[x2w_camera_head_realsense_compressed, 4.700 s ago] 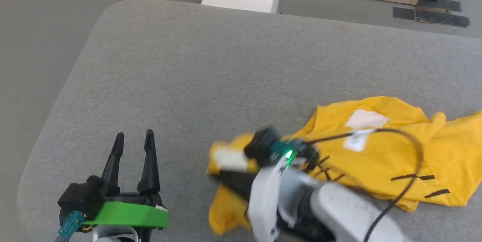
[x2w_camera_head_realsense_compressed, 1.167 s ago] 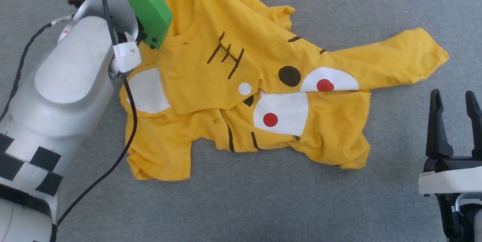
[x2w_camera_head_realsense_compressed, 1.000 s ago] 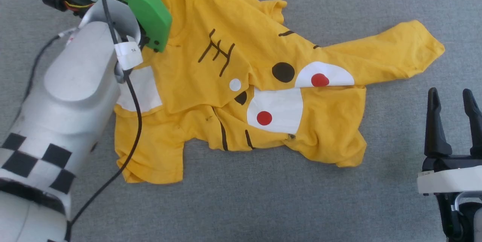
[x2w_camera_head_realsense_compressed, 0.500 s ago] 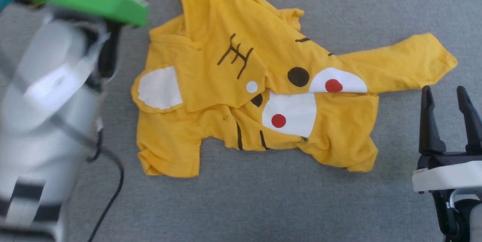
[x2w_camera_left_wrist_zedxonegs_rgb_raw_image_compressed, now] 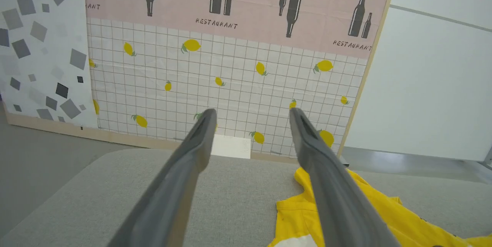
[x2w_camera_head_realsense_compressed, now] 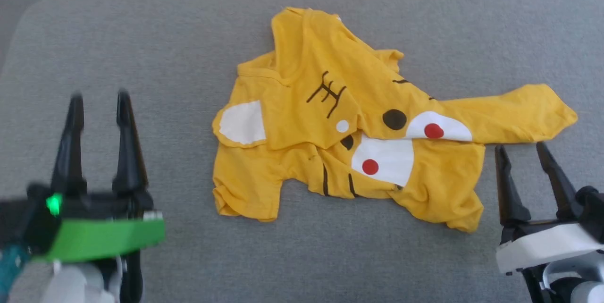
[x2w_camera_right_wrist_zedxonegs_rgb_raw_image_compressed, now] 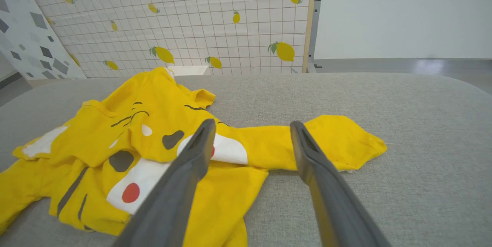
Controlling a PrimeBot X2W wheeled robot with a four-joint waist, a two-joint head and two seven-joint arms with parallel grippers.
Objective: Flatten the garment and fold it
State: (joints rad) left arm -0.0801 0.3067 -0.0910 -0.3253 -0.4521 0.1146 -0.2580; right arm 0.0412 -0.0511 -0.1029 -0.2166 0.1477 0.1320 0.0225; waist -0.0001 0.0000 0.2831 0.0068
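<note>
Test lab set, printed lemon and restaurant backdrop panels [x2w_camera_left_wrist_zedxonegs_rgb_raw_image_compressed: 230, 66], grey padded table [x2w_camera_head_realsense_compressed: 141, 34].

A grey, woven-fabric padded surface [x2w_camera_head_realsense_compressed: 141, 57] spans the head view, with its far edge along the top of the frame and a rounded corner at the upper left. On it, from the centre toward the right, lies the yellow garment [x2w_camera_head_realsense_compressed: 302, 105], print side up and rumpled. The cloth is folded over itself, so the white snout patch with its red dots shows in two parts. A white ear patch sits at its left edge. One sleeve stretches toward the right of the frame, and another lies bunched at the lower left.
</note>
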